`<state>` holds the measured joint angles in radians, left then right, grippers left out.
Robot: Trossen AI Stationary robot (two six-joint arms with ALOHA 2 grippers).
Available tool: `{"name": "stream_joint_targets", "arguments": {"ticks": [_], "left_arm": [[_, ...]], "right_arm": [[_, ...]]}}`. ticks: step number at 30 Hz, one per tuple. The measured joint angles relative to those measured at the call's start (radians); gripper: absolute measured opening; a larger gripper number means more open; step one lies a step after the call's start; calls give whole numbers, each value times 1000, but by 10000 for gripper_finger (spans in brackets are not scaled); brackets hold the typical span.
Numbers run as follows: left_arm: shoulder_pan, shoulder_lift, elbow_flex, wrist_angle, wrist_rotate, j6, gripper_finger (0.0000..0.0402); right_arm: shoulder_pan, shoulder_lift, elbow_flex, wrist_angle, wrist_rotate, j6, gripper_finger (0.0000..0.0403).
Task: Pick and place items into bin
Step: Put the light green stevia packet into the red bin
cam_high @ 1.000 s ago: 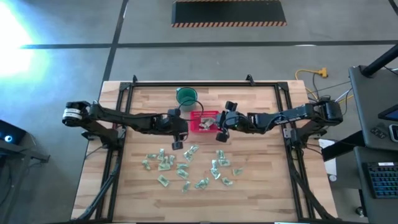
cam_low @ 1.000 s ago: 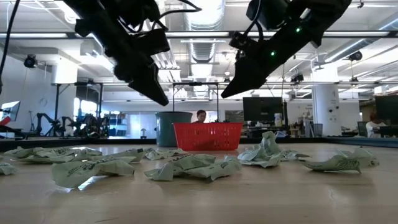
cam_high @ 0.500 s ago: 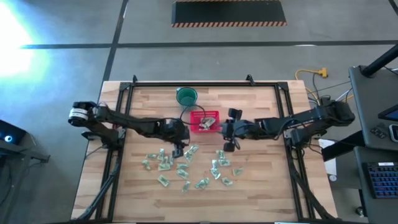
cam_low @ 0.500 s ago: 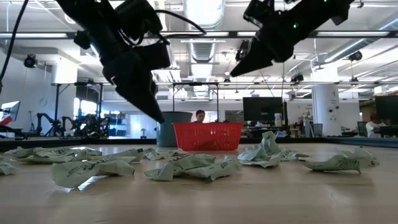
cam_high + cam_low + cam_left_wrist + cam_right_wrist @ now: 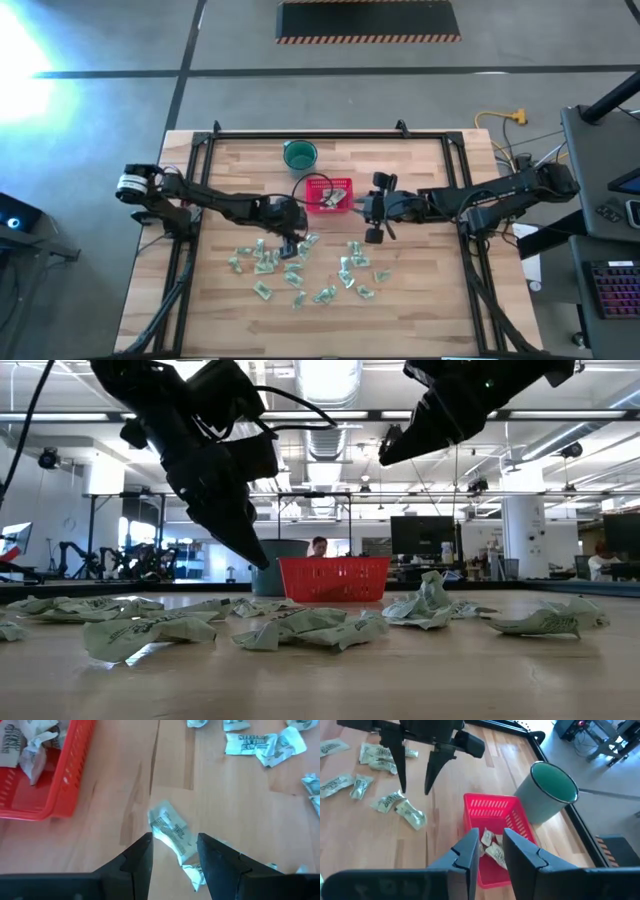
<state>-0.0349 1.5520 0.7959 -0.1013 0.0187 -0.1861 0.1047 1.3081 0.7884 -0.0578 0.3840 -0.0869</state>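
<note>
The red mesh basket (image 5: pixel 346 184) sits mid-table and holds a few wrapped pieces (image 5: pixel 492 851). Several pale green-and-white pieces (image 5: pixel 300 272) lie scattered on the near half of the table. My left gripper (image 5: pixel 292 243) hovers open just near of the basket. Its fingers stand on either side of one crinkled piece (image 5: pixel 170 827) lying on the wood, without touching it. My right gripper (image 5: pixel 377 209) is open, raised high (image 5: pixel 392 452) to the basket's right, and holds nothing.
A round dark green cup (image 5: pixel 300 153) stands just beyond the basket's far-left corner. More pieces (image 5: pixel 260 744) lie past the left gripper. A black frame rail (image 5: pixel 300 133) runs around the table. People and equipment show in the room behind.
My left gripper has moved toward the near edge and come down over the pieces beside the basket. My right gripper has drawn back from over the basket toward the table's right and risen. The pieces have stayed where they were.
</note>
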Motion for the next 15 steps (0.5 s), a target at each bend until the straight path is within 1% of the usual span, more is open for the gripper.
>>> {"name": "stream_joint_targets", "arguments": {"ticks": [11,15], "left_arm": [[-7,2,-21,36,6,7,138],[-8,37,-24,46,5,8,138]], "right_arm": [[0,15,-4,5,1,-24,83],[0,15,-4,10,1,-30,76]]}}
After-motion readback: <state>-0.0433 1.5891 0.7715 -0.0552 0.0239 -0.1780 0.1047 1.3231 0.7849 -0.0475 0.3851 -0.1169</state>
